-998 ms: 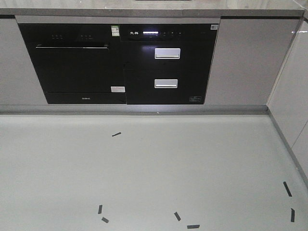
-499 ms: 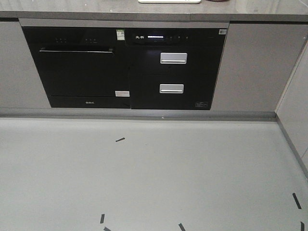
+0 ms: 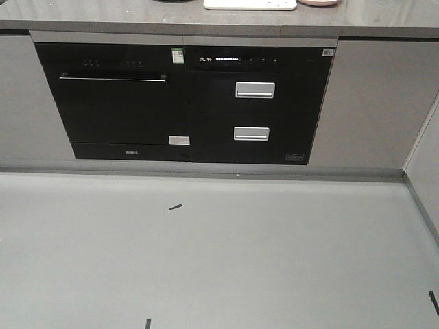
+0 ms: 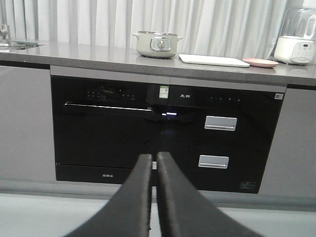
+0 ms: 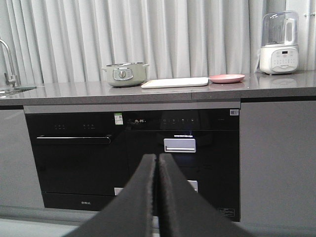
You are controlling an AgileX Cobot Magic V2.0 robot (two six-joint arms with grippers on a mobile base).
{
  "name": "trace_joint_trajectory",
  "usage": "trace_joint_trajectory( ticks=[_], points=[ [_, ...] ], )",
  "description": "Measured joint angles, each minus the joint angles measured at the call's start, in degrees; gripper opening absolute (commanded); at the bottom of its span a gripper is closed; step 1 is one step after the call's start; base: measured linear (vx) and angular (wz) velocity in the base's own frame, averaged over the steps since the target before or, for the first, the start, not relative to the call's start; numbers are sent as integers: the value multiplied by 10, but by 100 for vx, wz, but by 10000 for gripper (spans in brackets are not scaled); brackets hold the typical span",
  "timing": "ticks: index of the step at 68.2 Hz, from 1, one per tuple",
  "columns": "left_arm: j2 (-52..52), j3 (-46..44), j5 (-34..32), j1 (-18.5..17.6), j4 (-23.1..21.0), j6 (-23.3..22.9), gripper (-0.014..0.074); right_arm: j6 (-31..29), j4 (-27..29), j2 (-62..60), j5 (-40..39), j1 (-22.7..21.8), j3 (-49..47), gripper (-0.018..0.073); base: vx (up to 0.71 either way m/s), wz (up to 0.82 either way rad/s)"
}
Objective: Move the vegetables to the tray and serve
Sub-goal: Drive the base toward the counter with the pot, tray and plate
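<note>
1. A broad stretch of grey floor [image 3: 206, 260] fills the lower half of the front view. It lies between us and the cabinets, so we judge the approach is not yet finished.
2. The grey bench [image 5: 64, 91] runs across the middle of the right wrist view, above the black appliance fronts [image 3: 116, 103]. It is well apart from both arms.
3. The tray [image 5: 175, 82] lies flat on the bench, just right of centre in that view, between the pot [image 5: 124, 73] and the pink plate [image 5: 226, 78]. We see it edge-on and nothing rises above its rim, so we judge nothing has been transferred to it.
4. The pink plate sits just right of the tray, also edge-on, so we cannot tell what is on it.
5. The left gripper [image 4: 153, 156] and the right gripper [image 5: 157, 156] each have their fingers pressed together on nothing, and both point at the cabinets.
6. We cannot find the vegetables in any view. In our judgement every handling step remains: reaching the bench, picking them up, placing them on the tray, and serving.
</note>
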Motion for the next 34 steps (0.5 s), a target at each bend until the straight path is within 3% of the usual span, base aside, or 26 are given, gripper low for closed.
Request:
trace_joint_trajectory(
  ticks=[34],
  points=[
    [0, 0, 0, 0, 0, 0, -6, 0, 0, 0, 0, 0, 0, -3, 11, 2]
  ],
)
